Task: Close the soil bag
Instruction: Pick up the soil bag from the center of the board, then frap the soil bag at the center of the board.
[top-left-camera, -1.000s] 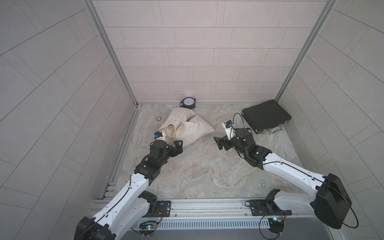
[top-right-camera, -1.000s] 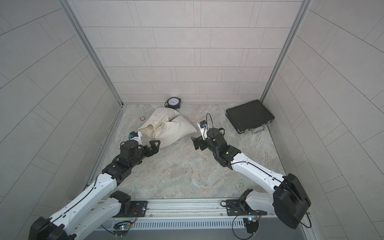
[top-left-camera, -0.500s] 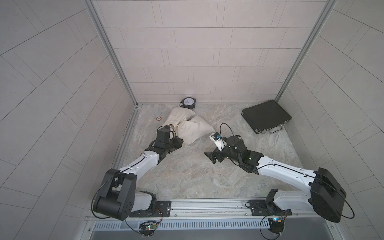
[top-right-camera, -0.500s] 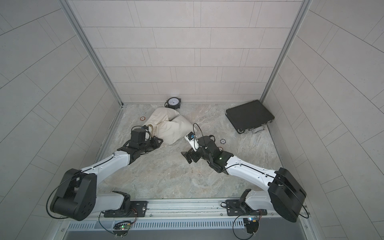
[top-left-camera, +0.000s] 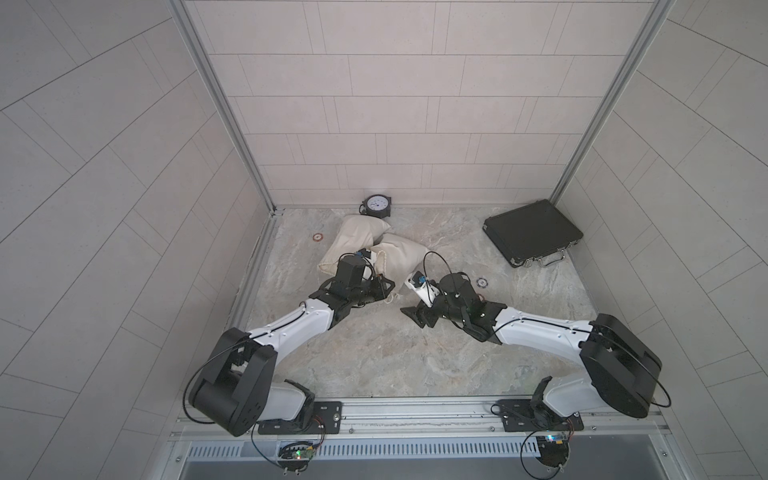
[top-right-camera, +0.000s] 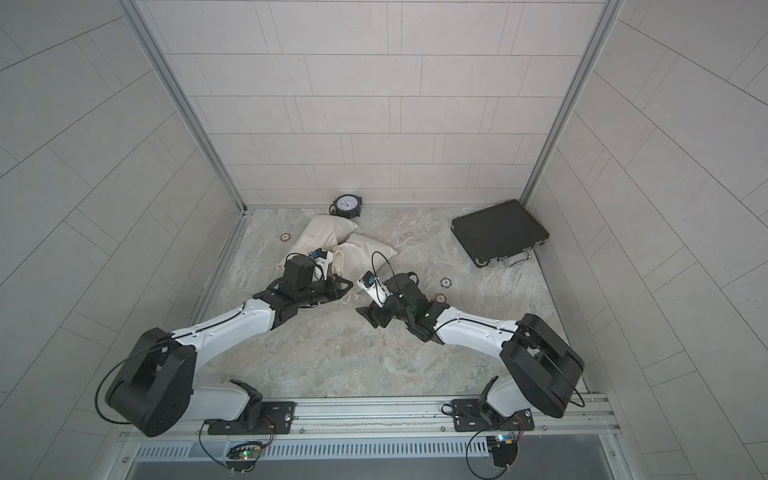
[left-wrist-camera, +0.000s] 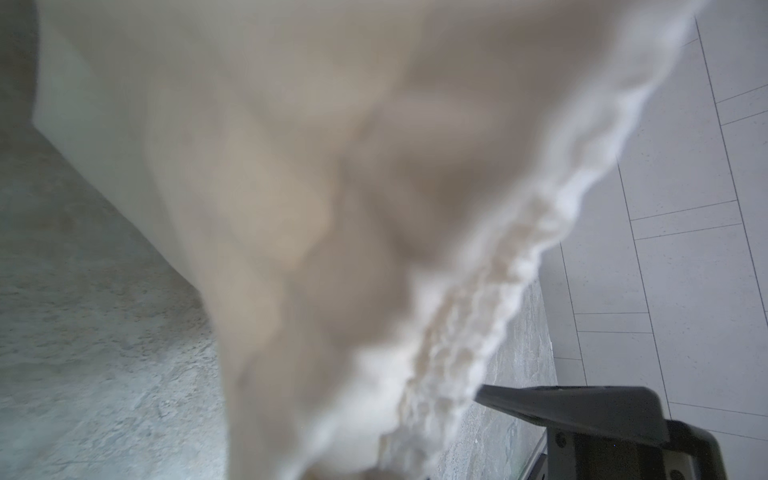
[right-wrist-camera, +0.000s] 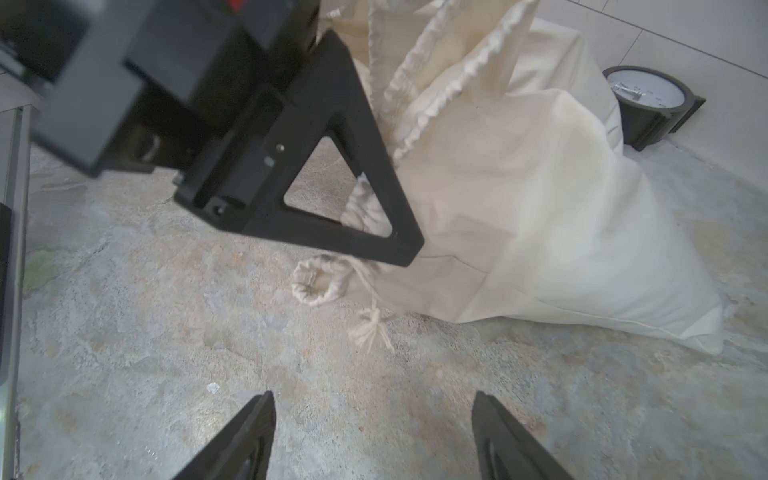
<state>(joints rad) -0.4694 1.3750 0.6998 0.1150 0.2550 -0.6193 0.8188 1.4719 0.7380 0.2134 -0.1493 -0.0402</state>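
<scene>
The soil bag (top-left-camera: 401, 258) (top-right-camera: 365, 254) (right-wrist-camera: 519, 199) is a cream cloth sack lying on the stone floor, its ruffled mouth turned toward the arms. My left gripper (top-left-camera: 384, 286) (top-right-camera: 343, 286) is shut on that ruffled mouth edge. Blurred cloth (left-wrist-camera: 332, 187) fills the left wrist view, beside one of the left gripper's fingers (left-wrist-camera: 582, 409). The drawstring's knotted tassel (right-wrist-camera: 374, 330) lies loose on the floor just in front of the bag. My right gripper (right-wrist-camera: 374, 415) (top-left-camera: 415, 318) (top-right-camera: 370, 318) stands open and empty, low over the floor, a short way from the tassel.
A second cream sack (top-left-camera: 357, 232) lies behind the bag. A round gauge (top-left-camera: 376, 204) (right-wrist-camera: 644, 95) stands at the back wall. A black case (top-left-camera: 532, 232) lies at the back right. Small rings (top-left-camera: 317, 237) (top-left-camera: 481, 282) lie on the floor. Tiled walls enclose three sides.
My left gripper reached the bag's mouth and shut on its edge. The right arm swung down and toward the front, facing the tassel, its jaws a little narrower.
</scene>
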